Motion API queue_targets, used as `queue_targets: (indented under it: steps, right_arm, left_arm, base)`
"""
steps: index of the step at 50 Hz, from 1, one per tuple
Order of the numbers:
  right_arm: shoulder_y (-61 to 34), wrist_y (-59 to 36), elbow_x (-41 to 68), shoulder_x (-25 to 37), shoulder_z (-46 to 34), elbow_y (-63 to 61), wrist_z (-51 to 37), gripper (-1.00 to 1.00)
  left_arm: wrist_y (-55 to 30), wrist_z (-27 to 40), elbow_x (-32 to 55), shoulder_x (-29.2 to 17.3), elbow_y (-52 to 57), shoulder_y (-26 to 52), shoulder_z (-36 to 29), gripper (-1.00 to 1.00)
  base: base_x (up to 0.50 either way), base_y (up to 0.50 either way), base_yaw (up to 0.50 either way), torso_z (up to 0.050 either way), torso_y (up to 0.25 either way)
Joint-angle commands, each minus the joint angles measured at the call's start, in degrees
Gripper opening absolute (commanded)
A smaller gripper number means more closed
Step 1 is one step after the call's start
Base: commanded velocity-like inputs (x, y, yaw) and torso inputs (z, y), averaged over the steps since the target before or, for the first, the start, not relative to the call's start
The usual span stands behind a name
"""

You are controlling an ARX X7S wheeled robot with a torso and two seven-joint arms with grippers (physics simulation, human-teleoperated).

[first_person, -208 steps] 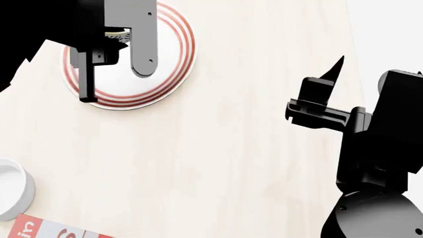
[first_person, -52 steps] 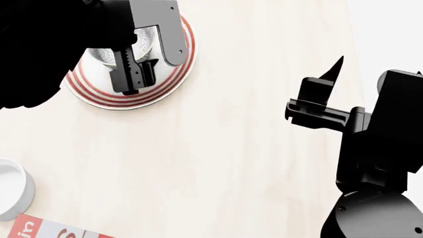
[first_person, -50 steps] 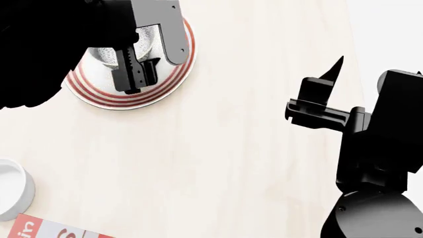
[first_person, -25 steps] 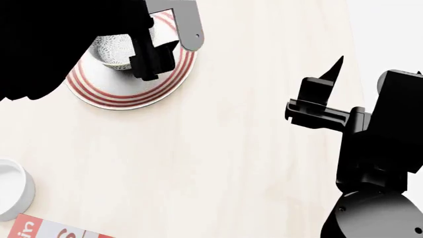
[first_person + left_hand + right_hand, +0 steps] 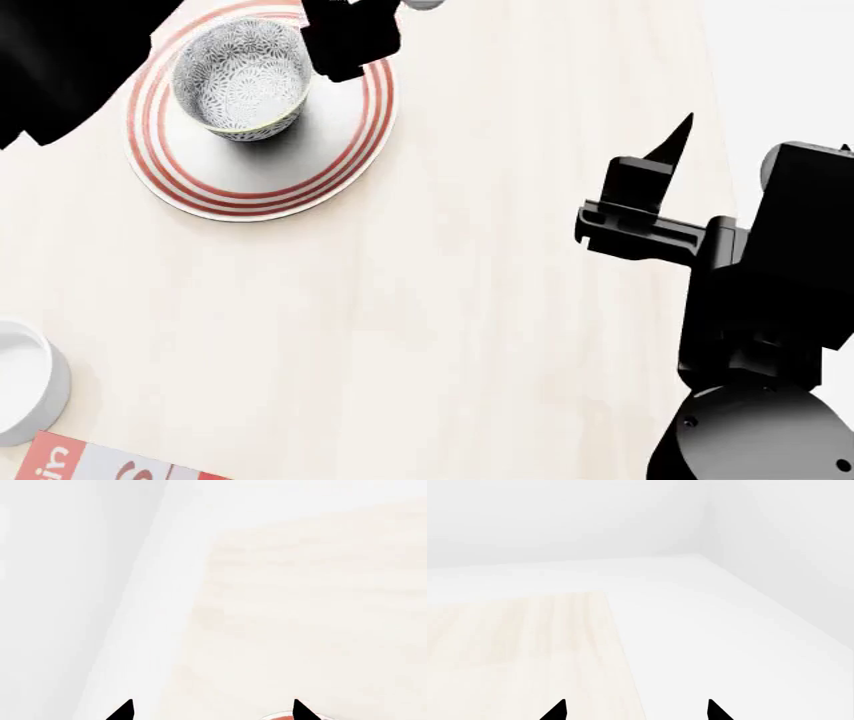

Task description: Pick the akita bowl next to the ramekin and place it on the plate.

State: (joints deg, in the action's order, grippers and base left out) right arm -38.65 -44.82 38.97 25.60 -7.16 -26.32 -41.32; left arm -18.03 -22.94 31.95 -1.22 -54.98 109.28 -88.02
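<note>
We saw the akita bowl [image 5: 243, 78] upright on the plate [image 5: 287, 165], left of its centre. Our left gripper [image 5: 210, 711] was spread apart, holding nothing, beside the plate's far rim. Our right gripper [image 5: 635, 711] was also apart, well off to the right. The ramekin [image 5: 24, 392] sat near a red-and-white box [image 5: 94, 462].

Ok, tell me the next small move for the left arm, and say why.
Probably lift the left gripper clear and retract it. The akita bowl sits upright on the plate, and the jaws stand open beside it, holding nothing, so the placing looks done.
</note>
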Motion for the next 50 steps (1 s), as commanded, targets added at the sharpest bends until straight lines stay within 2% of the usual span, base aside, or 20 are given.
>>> queue_targets:
  steps: [1, 12, 29, 50]
  right_arm:
    - [0.5, 0.4, -1.4, -1.0, 1.1, -0.1, 1.5, 1.00]
    - [0.2, -0.5, -0.8, -0.8, 1.3, -1.0, 0.9, 1.00]
    - [0.2, -0.4, -0.6, -0.7, 1.2, -0.9, 0.8, 1.00]
    - [0.0, -0.5, -0.3, -0.5, 1.0, -0.9, 0.5, 1.00]
  left_arm:
    - [0.5, 3.9, 3.7, 0.4, 1.8, 1.8, 4.0, 1.00]
    - [-5.8, 14.0, 9.3, -7.1, 16.4, 0.7, 9.2, 1.00]
    - [-10.5, 28.9, 17.0, -17.7, 35.7, -2.9, 16.8, 1.00]
    - [-14.3, 37.8, 22.1, -26.3, 49.2, -2.4, 22.0, 1.00]
  base:
    - [0.00, 0.00, 0.00, 0.000, 0.000]
    - [0.00, 0.00, 0.00, 0.000, 0.000]
    - [0.00, 0.00, 0.00, 0.000, 0.000]
    - [0.00, 0.00, 0.00, 0.000, 0.000]
